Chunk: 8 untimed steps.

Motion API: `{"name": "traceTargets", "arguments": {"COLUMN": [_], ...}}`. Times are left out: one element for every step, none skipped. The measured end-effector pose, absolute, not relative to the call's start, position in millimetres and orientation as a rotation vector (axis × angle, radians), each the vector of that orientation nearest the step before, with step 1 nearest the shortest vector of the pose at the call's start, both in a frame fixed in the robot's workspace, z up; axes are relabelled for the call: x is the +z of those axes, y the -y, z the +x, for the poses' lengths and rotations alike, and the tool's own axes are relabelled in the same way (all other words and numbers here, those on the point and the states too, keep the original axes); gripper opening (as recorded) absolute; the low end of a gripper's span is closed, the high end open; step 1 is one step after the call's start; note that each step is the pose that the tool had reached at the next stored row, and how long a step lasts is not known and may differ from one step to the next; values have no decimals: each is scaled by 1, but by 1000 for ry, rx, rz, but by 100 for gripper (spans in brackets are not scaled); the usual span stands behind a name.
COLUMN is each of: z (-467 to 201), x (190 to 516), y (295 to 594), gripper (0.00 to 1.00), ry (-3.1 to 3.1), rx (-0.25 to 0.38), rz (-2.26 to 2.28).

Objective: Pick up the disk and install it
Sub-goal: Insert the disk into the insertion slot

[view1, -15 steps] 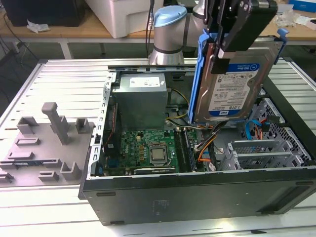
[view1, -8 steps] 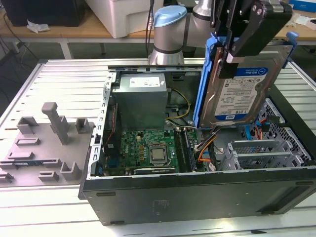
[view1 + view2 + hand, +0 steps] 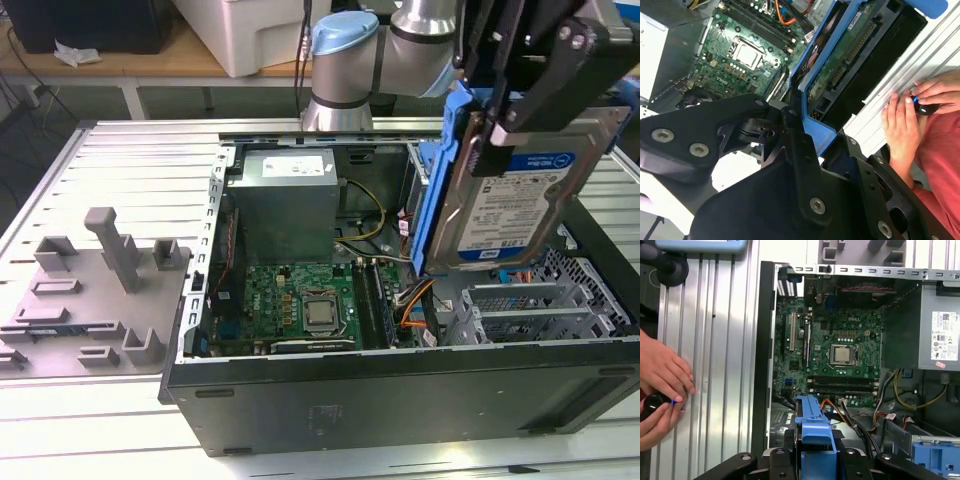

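Table: we see a ribbed metal table (image 3: 130,160) carrying an open computer case (image 3: 400,395), its motherboard (image 3: 300,300) exposed.
Disk: the disk (image 3: 520,200) hangs tilted over the case's silver drive cage (image 3: 540,310), at the exterior view's right, label towards us. Its body masks part of the case interior.
Pincer: the pincer (image 3: 510,125) is clamped on the disk's blue carrier; its upper body is cut off by the frame.
Hands: in the first wrist view a person's hands (image 3: 660,385) lie on the table beside the case, around a small dark object we cannot identify.
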State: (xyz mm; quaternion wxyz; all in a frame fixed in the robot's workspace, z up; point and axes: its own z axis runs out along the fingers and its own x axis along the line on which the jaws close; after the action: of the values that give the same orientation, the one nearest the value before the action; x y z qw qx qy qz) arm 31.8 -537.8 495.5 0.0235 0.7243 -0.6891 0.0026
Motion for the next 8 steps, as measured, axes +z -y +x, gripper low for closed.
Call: {"name": "traceTargets", "arguments": {"z": [34,36,39,42,45,48,51,54], "x": [495,495,495,495,495,495,495,495], "y": [540,541,542,543,544,544,544,545], "gripper": [37,37,37,37,37,37,37,37], "ry": [2133,2133,2133,2133,2133,2133,2133,2133], "rx": [8,8,8,8,8,8,8,8], "rz": [2242,2242,2242,2242,2242,2242,2242,2242]}}
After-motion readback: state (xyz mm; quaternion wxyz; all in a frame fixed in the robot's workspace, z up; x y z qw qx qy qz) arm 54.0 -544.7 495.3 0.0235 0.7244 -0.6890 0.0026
